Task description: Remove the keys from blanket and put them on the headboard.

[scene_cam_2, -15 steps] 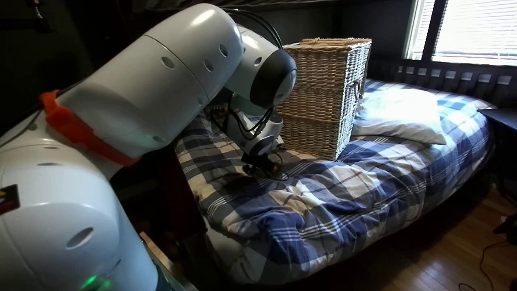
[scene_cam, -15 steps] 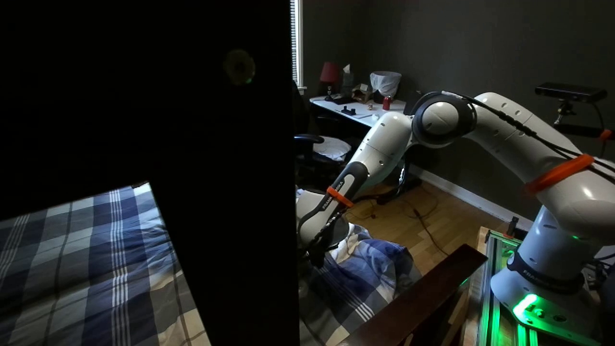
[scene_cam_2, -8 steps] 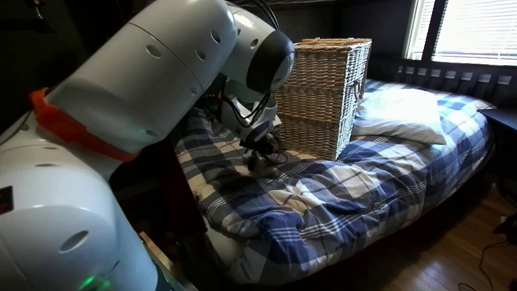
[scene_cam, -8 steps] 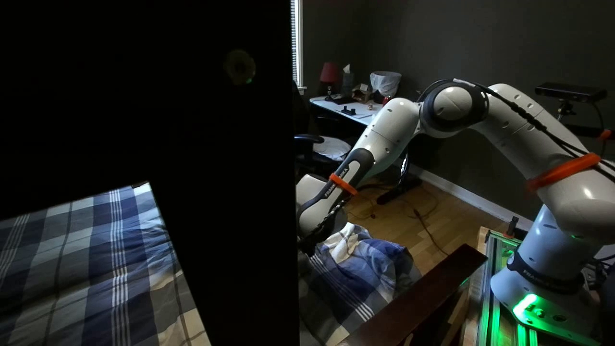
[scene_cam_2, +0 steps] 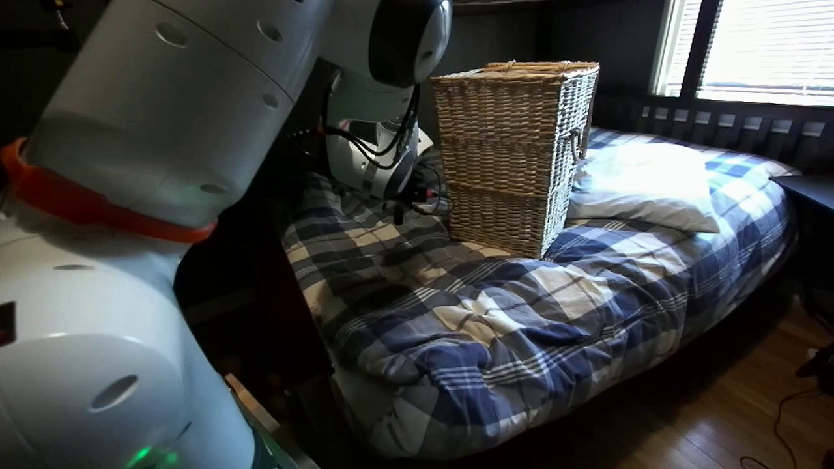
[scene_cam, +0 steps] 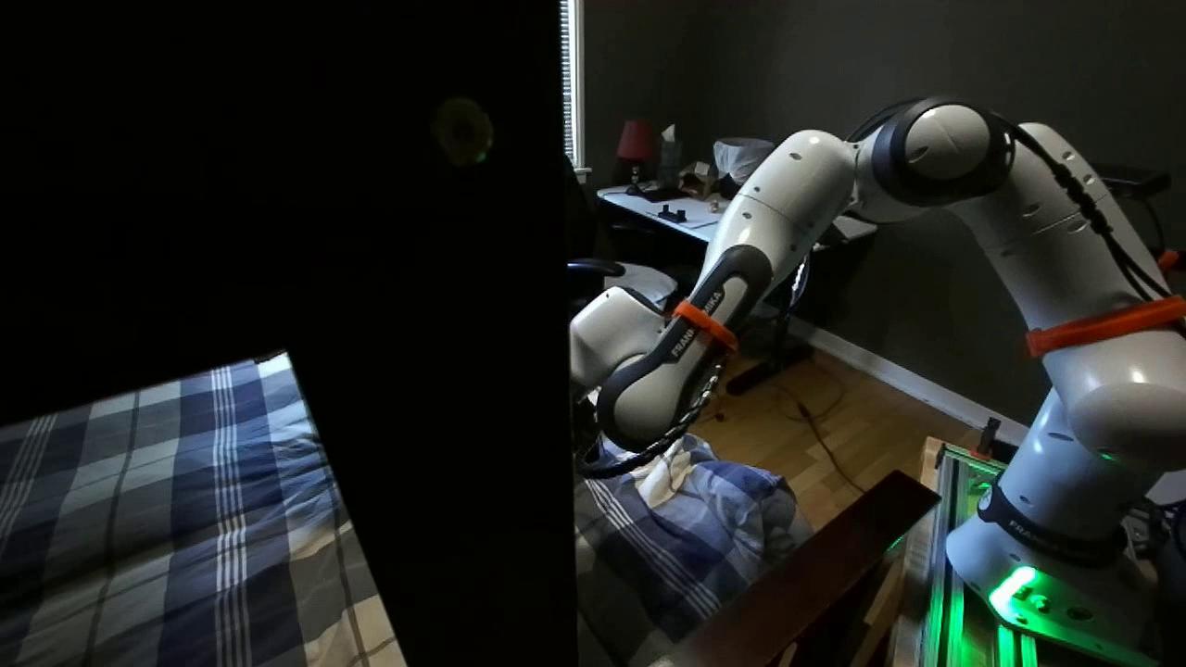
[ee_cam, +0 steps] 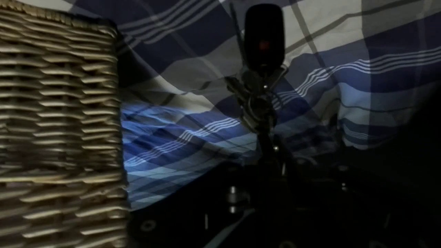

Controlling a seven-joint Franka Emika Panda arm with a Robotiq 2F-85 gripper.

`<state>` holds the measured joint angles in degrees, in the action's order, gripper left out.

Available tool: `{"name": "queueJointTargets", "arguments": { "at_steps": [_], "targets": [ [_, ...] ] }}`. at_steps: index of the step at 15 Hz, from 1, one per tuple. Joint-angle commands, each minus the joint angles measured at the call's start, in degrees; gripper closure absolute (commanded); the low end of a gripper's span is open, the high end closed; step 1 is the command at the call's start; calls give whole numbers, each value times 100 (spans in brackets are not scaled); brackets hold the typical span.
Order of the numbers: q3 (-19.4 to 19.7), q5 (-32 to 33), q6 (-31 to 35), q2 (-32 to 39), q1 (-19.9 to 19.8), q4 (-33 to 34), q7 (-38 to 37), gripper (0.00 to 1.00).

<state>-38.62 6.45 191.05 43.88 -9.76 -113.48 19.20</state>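
Wicker basket [scene_cam_2: 502, 150]: standing on the blanket [scene_cam_2: 625, 306], near the gripper [ee_cam: 268, 146].
Blanket: blue-and-white plaid, rumpled into folds.
Gripper: in the air, closed on the keys [ee_cam: 255, 81].
Keys: held above the blanket and apart from it, black fob [ee_cam: 264, 36] uppermost in the wrist view, smaller parts too dark to sort out.
Pillow [scene_cam_2: 651, 185]: white, on the blanket, near the basket.

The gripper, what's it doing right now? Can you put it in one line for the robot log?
gripper: shut on keys | keys: held above blanket | wicker basket: standing on blanket | placing: not yet done
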Motion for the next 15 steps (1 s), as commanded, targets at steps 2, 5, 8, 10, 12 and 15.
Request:
{"name": "queueJointTargets", "arguments": {
  "at_steps": [2, 5, 8, 10, 12, 15],
  "targets": [
    [-584, 426, -85, -467, -195, -475, 20, 99],
    [-1327, 551, -494, -374, -431, -564, 108, 99],
    [-1761, 515, -1334, -424, -508, -647, -114, 99],
    [-1990, 299, -1831, -468, -603, -666, -63, 99],
    [-2061, 63, -2330, -600, -629, -647, -73, 99],
    [-2307, -391, -3152, -614, -767, -556, 37, 99]
  ]
}}
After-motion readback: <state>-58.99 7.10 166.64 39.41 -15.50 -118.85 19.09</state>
